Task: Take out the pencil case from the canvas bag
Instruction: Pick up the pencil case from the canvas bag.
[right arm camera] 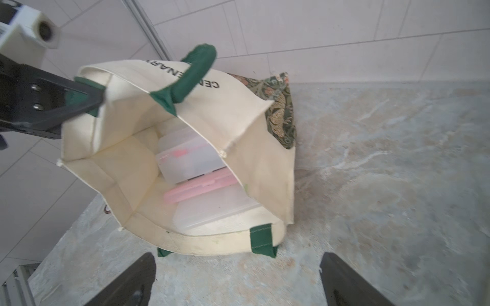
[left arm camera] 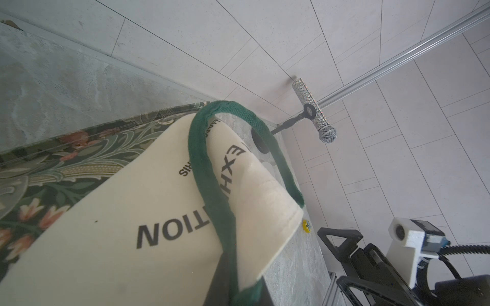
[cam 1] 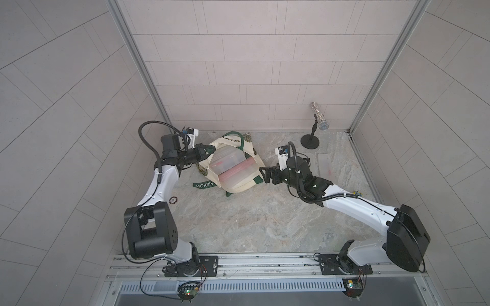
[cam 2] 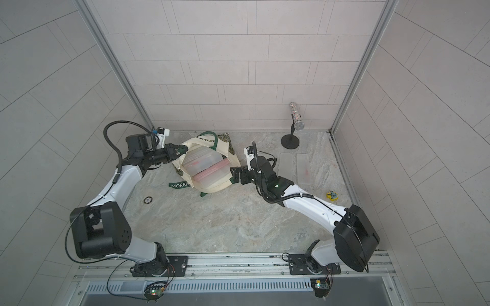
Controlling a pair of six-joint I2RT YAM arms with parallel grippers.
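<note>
Green webbing at the rim of the canvas bag (cam 1: pixel 238 186) is what the left pincer (cam 1: pixel 204 151) is clamped on, holding that side of the mouth up and open. From the right wrist its black jaws show pinched flat over the strap's stitched root. Just past that pincer's tips the bag gapes toward the right arm. Inside lie a translucent box (right arm camera: pixel 191 156) and a flatter clear box (right arm camera: pixel 212 209), with a slim pink case (right arm camera: pixel 201 185) between them. That pink one is most likely the pencil case, and it sits wholly inside the bag. The right pincer (cam 1: pixel 263 174) stands wide open and empty just outside the bag's near rim, with the pink case ahead of it and a little below, past the rim. The case's long axis runs slantwise across that pincer's line of reach, roughly along the line the jaws close on, so a wrist turn would probably be needed to close across the narrow width. The right arm is the nearer and the only free one. Readable lettering includes "MORRIS" in white on the strap handle (cam 1: pixel 204 184) lying on the bench (cam 1: pixel 252 225). Black letters near the rim read as "CENTENARY", part-hidden by the other handle. From the left wrist, "EXH" and "TION" show with the strap crossing between.
</note>
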